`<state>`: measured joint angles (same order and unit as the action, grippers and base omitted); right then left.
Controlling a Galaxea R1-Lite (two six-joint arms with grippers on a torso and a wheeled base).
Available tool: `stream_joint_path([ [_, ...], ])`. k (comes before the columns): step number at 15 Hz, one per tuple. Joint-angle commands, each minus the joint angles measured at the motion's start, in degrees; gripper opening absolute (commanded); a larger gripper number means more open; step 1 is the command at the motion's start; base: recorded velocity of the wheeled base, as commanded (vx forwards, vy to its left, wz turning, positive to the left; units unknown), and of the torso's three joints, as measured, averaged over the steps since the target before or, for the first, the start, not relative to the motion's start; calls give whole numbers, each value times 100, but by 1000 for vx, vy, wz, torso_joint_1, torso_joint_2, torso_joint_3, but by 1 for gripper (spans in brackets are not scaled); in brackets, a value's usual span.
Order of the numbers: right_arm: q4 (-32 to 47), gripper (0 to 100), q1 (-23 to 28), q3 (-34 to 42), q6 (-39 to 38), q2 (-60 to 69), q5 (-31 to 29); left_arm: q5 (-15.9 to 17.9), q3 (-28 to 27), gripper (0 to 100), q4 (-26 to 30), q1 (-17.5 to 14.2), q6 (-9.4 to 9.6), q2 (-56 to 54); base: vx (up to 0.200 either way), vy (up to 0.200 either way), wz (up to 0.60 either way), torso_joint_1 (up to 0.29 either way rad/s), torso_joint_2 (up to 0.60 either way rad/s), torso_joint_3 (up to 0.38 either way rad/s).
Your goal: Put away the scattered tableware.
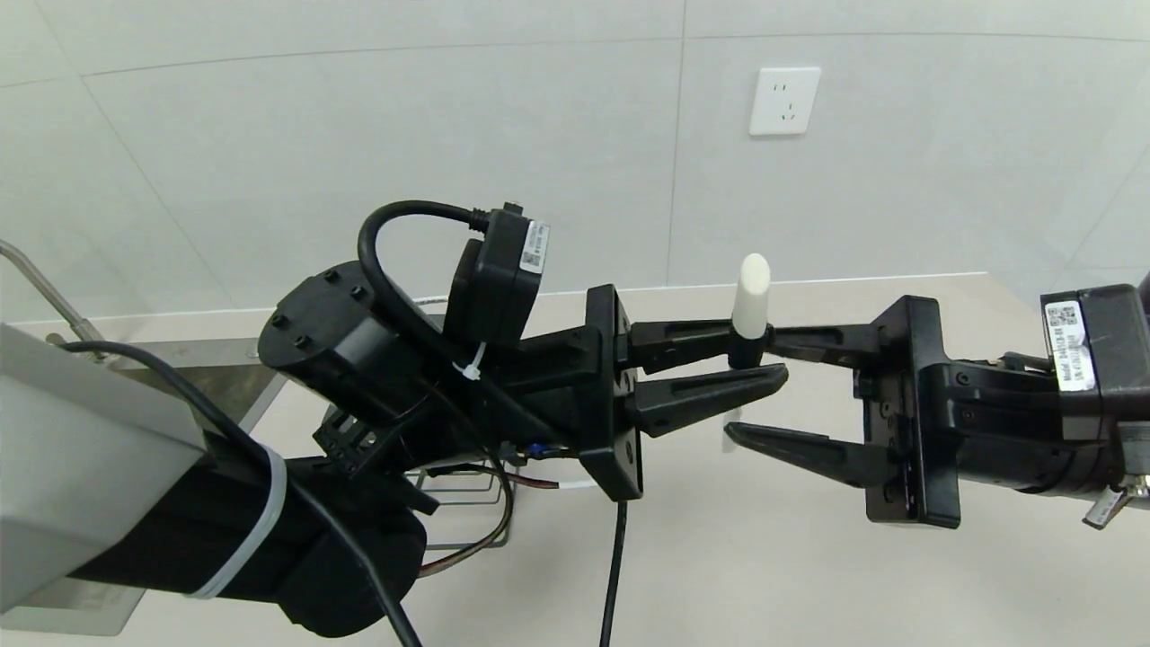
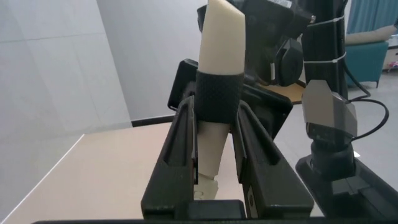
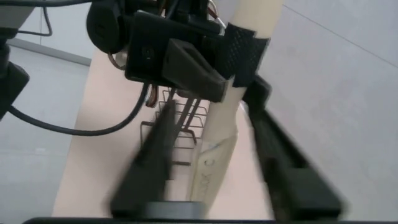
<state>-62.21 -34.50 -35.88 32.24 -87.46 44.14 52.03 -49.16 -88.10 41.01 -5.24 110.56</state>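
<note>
The left hand (image 1: 759, 359) grips the black band of a cream-handled utensil (image 1: 752, 286), held upright above the tabletop (image 1: 809, 575), up and to the right of the wire rack (image 1: 467, 490); the utensil's lower end shows below the fingers; the rack is half covered by the left arm; the right hand (image 1: 750, 388) faces in level from beyond the utensil, fingers spread wide; bare tabletop lies right of the rack.

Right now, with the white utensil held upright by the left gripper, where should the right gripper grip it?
Probably the lower part of the white utensil below its black band, coming in level from the robot's right. It stands upright, the left gripper occupies the band, and the open right gripper faces it.
</note>
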Motion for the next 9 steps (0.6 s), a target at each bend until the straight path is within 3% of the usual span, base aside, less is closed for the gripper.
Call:
stream_joint_path([
  [1,-2,100,5,72,1,27,-2,0,3,0,12,-5,-3,-25,0,0,0,0,0,0],
  [4,16,100,128,626,-16,308,-11,-184,12,0,21,-58,6,-96,0,0,0,0,0,0],
  [9,33,100,708,1575,98,1345,-55,-184,100,0,30,-515,6,-315,0,0,0,0,0,0],
])
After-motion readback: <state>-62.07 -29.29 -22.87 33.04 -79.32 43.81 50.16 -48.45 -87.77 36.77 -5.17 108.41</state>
